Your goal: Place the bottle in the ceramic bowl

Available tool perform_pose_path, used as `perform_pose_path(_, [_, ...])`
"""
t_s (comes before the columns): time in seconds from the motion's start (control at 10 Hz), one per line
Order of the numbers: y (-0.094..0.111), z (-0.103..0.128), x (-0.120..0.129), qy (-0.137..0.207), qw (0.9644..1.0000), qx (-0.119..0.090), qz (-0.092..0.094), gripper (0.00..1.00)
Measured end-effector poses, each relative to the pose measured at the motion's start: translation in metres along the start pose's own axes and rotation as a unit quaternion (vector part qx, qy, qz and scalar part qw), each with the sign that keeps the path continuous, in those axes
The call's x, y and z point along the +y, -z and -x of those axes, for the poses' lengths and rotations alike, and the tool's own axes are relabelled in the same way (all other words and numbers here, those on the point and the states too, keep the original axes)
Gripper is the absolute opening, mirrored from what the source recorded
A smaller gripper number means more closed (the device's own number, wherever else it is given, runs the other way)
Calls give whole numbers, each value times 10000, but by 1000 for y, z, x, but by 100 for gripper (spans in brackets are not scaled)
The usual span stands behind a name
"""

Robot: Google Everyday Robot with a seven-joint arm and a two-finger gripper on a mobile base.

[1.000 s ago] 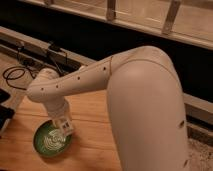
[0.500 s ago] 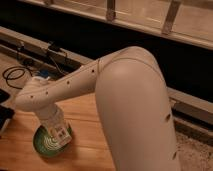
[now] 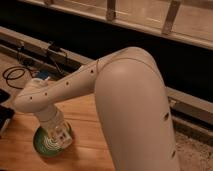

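Observation:
The ceramic bowl (image 3: 44, 146) is a round dark-green dish with pale swirl lines. It sits on the wooden table (image 3: 85, 115) at the lower left. My gripper (image 3: 59, 136) hangs from the white arm (image 3: 120, 100) and reaches down over the bowl's right half, covering part of it. The bottle cannot be made out; it is hidden by the wrist and gripper if it is there.
Black cables (image 3: 12, 75) lie on the table at the back left. A dark object (image 3: 4, 116) sits at the left edge. A ledge and dark window wall (image 3: 150, 45) run along the back. The arm's bulky body fills the right half.
The arm has swung left and down. The gripper has come lower over the bowl and now covers more of its right side.

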Motion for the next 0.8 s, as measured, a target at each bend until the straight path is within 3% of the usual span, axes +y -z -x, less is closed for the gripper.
perform_pose_path(0.5, [-1, 0, 1, 13, 10000, 7, 0, 74])
perform_pose_path(0.6, [-1, 0, 1, 11, 10000, 7, 0, 79])
perform_pose_path(0.8, [-1, 0, 1, 7, 10000, 7, 1, 80])
